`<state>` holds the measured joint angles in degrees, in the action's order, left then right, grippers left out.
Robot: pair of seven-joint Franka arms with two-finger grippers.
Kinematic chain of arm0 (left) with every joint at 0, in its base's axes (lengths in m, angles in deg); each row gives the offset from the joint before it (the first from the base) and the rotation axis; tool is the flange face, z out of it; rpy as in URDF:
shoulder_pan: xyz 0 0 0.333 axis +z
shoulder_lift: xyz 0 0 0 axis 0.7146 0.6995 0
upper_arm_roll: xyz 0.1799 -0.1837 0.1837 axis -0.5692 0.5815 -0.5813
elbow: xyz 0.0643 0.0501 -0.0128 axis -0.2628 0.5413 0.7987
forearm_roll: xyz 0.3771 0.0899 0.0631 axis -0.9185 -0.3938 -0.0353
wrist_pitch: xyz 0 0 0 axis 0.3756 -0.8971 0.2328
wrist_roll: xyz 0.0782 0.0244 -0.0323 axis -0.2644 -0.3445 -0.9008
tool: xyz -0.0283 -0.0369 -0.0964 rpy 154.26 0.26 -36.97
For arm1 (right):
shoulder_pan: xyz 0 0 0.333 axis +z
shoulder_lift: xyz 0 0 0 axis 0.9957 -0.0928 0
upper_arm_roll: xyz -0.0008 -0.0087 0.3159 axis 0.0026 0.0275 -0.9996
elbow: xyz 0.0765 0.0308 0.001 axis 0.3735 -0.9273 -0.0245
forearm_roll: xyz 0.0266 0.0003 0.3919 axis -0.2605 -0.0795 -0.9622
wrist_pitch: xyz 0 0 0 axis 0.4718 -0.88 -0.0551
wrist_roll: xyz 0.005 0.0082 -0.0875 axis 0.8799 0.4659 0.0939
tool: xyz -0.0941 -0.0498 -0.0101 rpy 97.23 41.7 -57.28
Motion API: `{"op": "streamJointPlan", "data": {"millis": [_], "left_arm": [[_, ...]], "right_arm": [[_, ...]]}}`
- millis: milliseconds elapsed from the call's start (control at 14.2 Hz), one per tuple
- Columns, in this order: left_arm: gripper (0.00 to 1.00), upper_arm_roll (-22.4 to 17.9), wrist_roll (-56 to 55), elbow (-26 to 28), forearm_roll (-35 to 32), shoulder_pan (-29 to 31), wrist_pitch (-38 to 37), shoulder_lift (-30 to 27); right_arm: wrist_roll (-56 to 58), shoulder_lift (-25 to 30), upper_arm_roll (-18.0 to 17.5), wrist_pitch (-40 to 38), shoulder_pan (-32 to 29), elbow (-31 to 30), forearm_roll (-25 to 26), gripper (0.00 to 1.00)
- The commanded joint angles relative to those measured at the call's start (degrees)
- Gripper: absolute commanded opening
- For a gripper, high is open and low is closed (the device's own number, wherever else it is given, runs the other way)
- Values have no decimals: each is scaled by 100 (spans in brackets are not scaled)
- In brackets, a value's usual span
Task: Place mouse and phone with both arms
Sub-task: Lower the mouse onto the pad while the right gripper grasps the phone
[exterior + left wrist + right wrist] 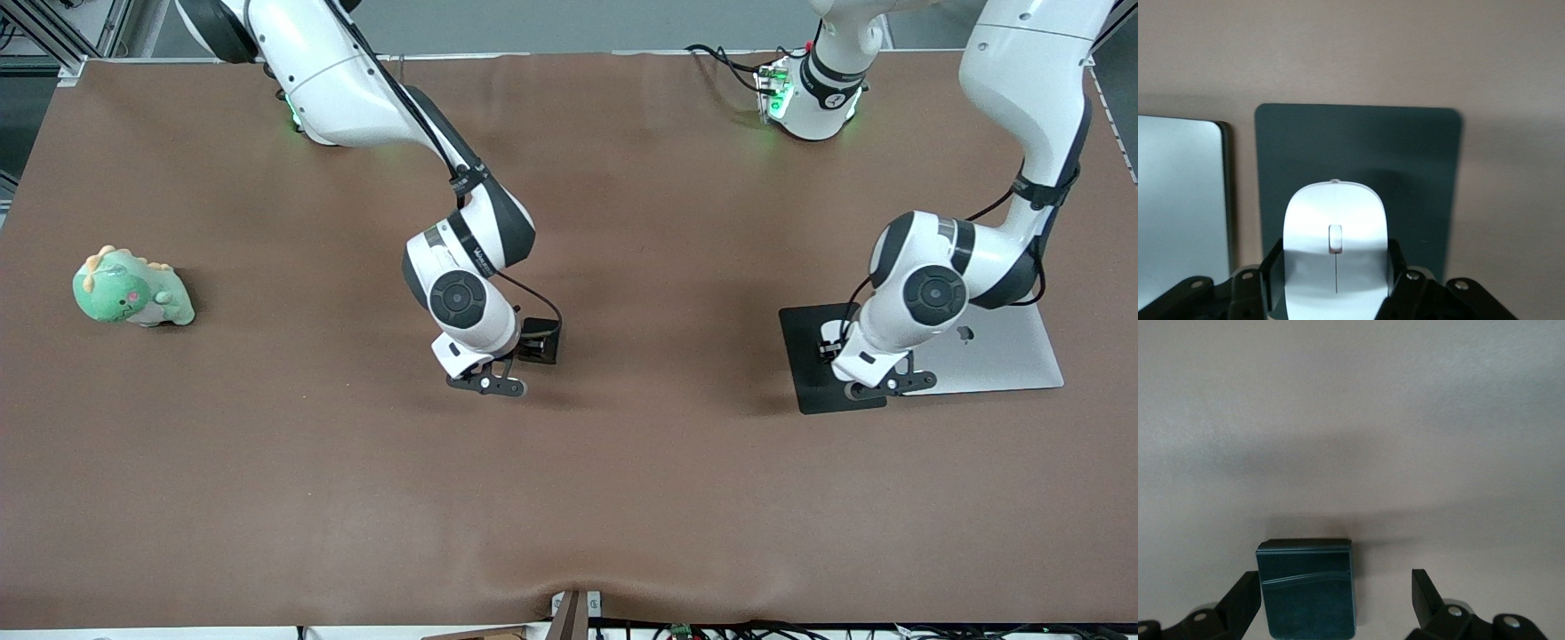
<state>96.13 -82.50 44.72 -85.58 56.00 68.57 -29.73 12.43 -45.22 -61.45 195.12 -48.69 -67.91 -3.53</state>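
The white mouse (1336, 213) sits between the fingers of my left gripper (1335, 252), which press on both its sides, low over the black mouse pad (1358, 140). In the front view my left gripper (889, 382) is over the pad (805, 364) and its arm hides most of the mouse. The black phone (1306, 587) lies flat on the brown table between the open fingers of my right gripper (1335, 580). One finger is at its side and the other stands apart. In the front view my right gripper (493, 384) is low over mid-table and hides part of the phone.
A closed silver laptop (996, 351) lies beside the mouse pad toward the left arm's end, also in the left wrist view (1178, 200). A green plush dinosaur (133, 289) stands toward the right arm's end. The table's front edge (569, 613) is near the camera.
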Motion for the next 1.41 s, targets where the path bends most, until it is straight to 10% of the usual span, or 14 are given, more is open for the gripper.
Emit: {"op": "streamJointPlan", "data": {"millis": [0, 1054, 1265, 1335], "left_arm": [[1, 97, 204, 102, -125, 191, 320, 58], [8, 212, 943, -12, -108, 218, 786, 524], [35, 212, 943, -12, -99, 218, 909, 577], [66, 212, 943, -12, -99, 218, 909, 577]], "right_arm": [[-152, -144, 54, 55, 74, 185, 44, 100], [-267, -496, 63, 538, 347, 132, 97, 100], [-275, -549, 63, 590, 382, 141, 97, 100], [-275, -575, 63, 626, 391, 141, 97, 100]]}}
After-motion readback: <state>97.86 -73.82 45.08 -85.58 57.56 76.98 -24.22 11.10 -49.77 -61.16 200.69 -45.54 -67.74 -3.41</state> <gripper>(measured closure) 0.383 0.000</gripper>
